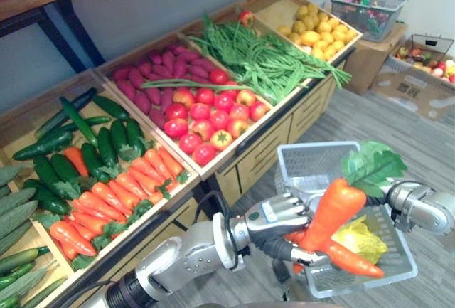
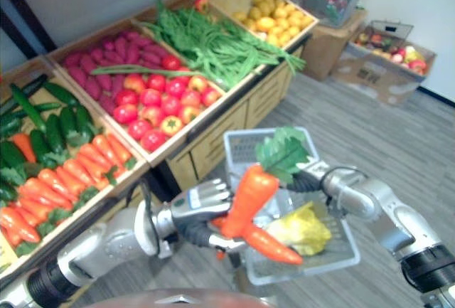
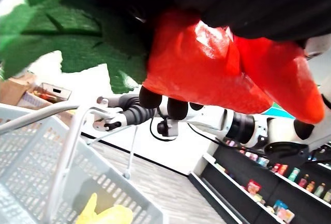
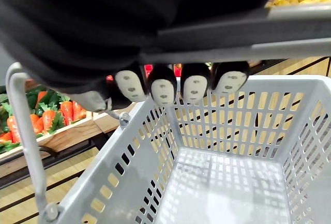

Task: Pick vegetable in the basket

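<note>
Gripping a carrot (image 1: pixel 333 212) round its orange body, the left hand (image 1: pixel 281 219) holds it tip-down over the basket (image 1: pixel 302 169), at the basket's side nearest that arm; its fingers are curled tight about the root, and the carrot's green leaves (image 1: pixel 370 166) spread above the basket's middle. A second carrot (image 1: pixel 352 259) is held in the same grip, slanting across the first at the fingers, above the basket. Inside the basket sits a yellow-green leafy vegetable (image 1: pixel 359 240). The right hand (image 4: pixel 163 88) is clenched on the basket's handle (image 4: pixel 232 38) — fingers wrapped over the grey bar — carrying the basket above the floor. Past the basket stands a wooden produce stand (image 1: pixel 234 155); further beyond the basket, a cardboard box (image 1: pixel 412 87) bears dark print — too small to read.
</note>
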### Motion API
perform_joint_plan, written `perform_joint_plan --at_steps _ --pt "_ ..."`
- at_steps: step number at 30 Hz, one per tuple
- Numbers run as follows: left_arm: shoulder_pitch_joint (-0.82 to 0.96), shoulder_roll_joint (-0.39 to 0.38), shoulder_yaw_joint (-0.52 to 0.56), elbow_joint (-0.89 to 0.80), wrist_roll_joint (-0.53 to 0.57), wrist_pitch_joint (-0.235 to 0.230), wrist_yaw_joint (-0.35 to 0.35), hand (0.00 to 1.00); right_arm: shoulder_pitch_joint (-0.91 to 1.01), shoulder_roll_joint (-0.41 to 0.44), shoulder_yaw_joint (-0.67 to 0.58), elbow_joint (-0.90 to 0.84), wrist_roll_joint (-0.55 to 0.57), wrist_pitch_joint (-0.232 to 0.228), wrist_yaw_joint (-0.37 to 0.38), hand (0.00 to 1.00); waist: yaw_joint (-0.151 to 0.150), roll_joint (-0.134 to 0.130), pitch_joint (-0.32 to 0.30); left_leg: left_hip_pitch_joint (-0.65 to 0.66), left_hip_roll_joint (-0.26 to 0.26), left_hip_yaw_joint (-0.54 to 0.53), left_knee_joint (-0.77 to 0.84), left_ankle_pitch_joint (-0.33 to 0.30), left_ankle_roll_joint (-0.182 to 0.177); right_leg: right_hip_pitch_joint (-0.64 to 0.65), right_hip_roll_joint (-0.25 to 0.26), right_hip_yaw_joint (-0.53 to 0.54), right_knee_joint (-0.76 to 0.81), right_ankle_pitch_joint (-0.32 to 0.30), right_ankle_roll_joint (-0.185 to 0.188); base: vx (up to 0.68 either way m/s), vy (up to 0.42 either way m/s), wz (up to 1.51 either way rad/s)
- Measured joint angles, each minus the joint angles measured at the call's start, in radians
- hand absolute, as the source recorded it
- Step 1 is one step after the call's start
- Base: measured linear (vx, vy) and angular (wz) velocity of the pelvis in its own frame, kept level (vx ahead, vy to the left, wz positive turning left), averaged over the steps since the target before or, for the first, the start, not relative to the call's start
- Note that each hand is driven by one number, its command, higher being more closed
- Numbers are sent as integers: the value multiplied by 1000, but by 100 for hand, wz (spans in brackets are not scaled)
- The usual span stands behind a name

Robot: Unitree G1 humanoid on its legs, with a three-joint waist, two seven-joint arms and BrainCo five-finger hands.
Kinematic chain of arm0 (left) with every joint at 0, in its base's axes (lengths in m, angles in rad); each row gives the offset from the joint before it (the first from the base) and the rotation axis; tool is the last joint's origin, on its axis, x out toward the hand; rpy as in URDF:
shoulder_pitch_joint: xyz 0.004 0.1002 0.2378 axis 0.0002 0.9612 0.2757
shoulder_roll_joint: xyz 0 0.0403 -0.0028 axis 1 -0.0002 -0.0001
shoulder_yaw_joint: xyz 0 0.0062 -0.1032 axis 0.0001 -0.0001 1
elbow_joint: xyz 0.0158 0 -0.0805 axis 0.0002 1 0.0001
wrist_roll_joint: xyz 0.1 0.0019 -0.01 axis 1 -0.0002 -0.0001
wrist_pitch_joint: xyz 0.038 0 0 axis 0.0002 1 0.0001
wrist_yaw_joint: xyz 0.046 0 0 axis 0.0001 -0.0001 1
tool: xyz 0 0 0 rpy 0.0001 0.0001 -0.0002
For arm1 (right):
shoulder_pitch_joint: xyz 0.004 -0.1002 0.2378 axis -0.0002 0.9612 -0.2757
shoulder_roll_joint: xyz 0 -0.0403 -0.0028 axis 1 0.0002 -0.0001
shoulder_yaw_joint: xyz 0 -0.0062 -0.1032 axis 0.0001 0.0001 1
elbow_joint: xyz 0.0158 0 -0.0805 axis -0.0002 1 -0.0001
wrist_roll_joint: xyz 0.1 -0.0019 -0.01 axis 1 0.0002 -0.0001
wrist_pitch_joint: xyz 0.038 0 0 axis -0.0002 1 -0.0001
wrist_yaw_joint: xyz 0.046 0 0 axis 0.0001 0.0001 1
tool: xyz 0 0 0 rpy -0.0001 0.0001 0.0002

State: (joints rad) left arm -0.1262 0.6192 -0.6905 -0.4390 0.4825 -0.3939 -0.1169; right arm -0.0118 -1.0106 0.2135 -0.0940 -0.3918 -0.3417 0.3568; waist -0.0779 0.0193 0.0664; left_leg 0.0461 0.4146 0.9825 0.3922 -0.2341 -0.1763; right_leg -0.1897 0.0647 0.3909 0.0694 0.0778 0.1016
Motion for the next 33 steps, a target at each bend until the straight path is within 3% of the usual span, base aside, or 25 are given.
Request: perform_joint_plan --at_steps 8,21,33 --pt "-30 -55 21 95 53 6 14 100 8 1 -3 -47 2 -10 20 100 0 1 -1 9 0 7 0 -1 -1 1 3 6 1 0 0 1 3 -1" --pt "-146 -207 34 376 177 36 91 100 -6 -7 43 -117 8 -18 71 100 -2 4 -31 16 1 32 11 -3 2 -14 10 40 3 5 5 17 24 -8" --pt "-154 -255 31 459 189 0 139 100 -69 -124 106 -175 18 -18 92 100 0 4 -52 36 -2 74 14 -15 -8 -19 18 75 2 10 12 5 23 -9"
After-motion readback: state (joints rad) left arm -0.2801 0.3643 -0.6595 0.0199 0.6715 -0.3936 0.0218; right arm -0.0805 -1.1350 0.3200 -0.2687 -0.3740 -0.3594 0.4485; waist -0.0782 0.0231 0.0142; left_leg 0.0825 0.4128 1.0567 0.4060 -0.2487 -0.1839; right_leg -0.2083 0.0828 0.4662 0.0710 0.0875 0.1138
